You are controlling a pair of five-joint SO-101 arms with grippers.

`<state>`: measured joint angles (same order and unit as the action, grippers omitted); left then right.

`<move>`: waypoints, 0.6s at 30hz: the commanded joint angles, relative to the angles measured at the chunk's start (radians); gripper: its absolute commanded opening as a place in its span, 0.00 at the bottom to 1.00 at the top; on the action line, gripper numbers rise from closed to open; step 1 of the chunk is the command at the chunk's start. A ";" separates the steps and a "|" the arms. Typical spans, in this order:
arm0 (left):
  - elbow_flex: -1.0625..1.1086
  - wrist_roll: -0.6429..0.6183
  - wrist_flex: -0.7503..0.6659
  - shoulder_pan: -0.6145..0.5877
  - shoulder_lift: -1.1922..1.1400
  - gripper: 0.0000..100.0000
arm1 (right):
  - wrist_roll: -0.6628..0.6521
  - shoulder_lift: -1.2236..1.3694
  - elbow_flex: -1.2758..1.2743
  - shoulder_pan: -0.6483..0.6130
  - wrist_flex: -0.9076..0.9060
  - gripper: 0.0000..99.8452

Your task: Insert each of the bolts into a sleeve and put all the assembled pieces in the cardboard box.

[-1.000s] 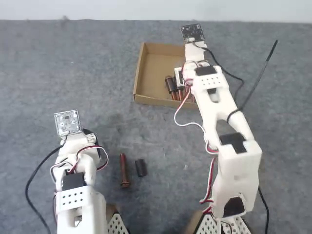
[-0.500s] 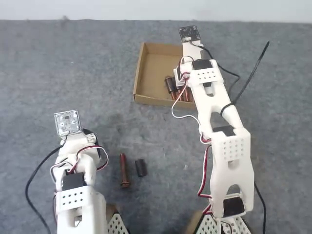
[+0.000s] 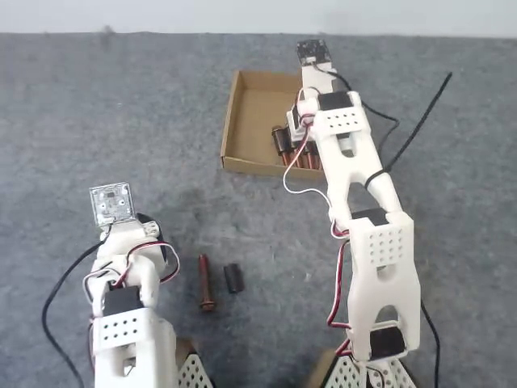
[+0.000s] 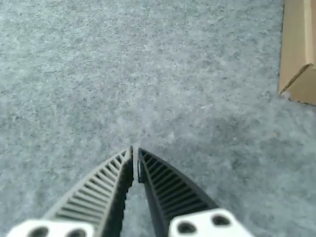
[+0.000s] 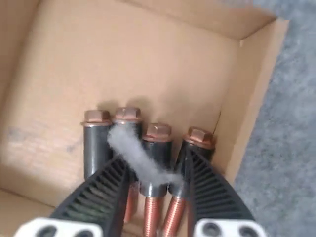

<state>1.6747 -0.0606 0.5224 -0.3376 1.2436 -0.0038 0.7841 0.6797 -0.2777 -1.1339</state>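
Note:
Several assembled pieces (image 5: 153,148), copper bolts in dark sleeves, lie side by side in the cardboard box (image 5: 148,59) against its near wall. My right gripper (image 5: 154,163) hovers open just above them, its fingers astride the two middle pieces, with a wisp of grey fluff (image 5: 133,153) between them. From above, the right arm (image 3: 343,137) reaches over the cardboard box (image 3: 250,105) and the assembled pieces (image 3: 283,141). A loose bolt (image 3: 206,281) and a loose sleeve (image 3: 233,277) lie on the carpet beside the left arm (image 3: 121,275). My left gripper (image 4: 134,154) is shut and empty above bare carpet.
Grey carpet (image 3: 121,105) covers the table. A corner of the cardboard box (image 4: 298,59) is in the left wrist view. The right arm's black cable (image 3: 420,121) trails to the right of the box. The far left half of the box floor is bare.
The right arm has come down slightly over the box, its gripper turning a little and opening. The left arm, the loose bolt and the loose sleeve have not moved.

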 commanded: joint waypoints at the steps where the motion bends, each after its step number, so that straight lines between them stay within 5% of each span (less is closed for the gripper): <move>1: -0.010 0.008 0.003 0.003 0.015 0.01 | -0.012 -0.024 0.124 0.015 -0.035 0.10; 7: -0.010 0.008 0.003 0.003 0.015 0.01 | -0.011 -0.024 0.261 0.010 -0.179 0.00; 18: -0.010 0.009 0.003 0.002 0.015 0.01 | -0.011 -0.024 0.637 -0.012 -0.634 0.01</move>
<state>1.6747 -0.0606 0.5224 -0.3376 1.2436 -0.0054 0.7841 1.1722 -0.2716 -1.6464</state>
